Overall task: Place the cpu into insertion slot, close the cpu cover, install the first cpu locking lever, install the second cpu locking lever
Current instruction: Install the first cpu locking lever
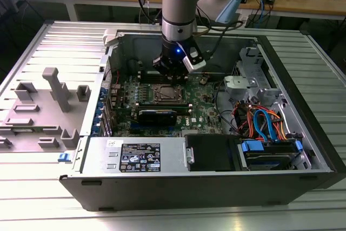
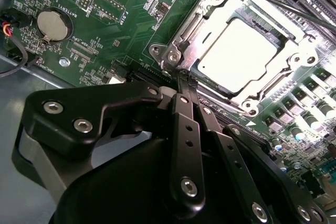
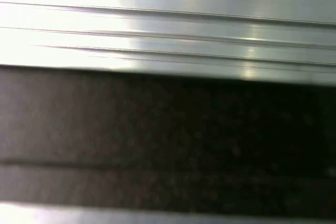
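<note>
The closed gripper [image 2: 185, 80] touched the cover [image 2: 210, 3] at its corner, the cpu [image 2: 239, 53] just beyond.

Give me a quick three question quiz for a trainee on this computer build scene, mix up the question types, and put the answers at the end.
1. True or false: the cpu is lying outside the computer case on the table.
2. Multiple choice: in the second wrist view, what lies over the insertion slot around the chip? A) the cpu cover B) a blue cable C) a grey plastic block
3. Fill in: in the second wrist view, the gripper has its tip at a ______ of the socket frame.

Key:
1. False; it sits in the socket on the green board.
2. A.
3. Corner.
</note>
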Tool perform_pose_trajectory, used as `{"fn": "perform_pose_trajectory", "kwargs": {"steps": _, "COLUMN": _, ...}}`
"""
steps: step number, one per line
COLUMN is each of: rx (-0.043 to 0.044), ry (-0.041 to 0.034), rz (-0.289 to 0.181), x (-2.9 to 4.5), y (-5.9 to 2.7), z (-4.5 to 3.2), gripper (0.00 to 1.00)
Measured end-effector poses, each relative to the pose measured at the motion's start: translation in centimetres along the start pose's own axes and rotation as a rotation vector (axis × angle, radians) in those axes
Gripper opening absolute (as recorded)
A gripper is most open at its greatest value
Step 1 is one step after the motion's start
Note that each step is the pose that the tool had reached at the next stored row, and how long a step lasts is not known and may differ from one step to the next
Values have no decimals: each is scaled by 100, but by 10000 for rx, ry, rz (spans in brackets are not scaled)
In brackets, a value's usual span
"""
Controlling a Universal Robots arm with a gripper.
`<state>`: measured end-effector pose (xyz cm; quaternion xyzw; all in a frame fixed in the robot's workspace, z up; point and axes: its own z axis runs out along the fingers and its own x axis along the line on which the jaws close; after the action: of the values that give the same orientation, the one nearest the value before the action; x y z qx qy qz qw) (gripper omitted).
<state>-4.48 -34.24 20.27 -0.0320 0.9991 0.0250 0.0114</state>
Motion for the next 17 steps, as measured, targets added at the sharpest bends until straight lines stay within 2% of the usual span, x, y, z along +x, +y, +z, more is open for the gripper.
{"fn": "perform_pose_trajectory", "kwargs": {"steps": 5, "rx": -2, "ry": 0, "rz": -3, "x": -2, "y": 2, "z": -43, "gripper": 11}}
{"fn": "perform_pose_trajectory", "kwargs": {"steps": 17, "rx": 1, "ry": 1, "rz": -2, "x": 2, "y": -54, "z": -47, "gripper": 11}}
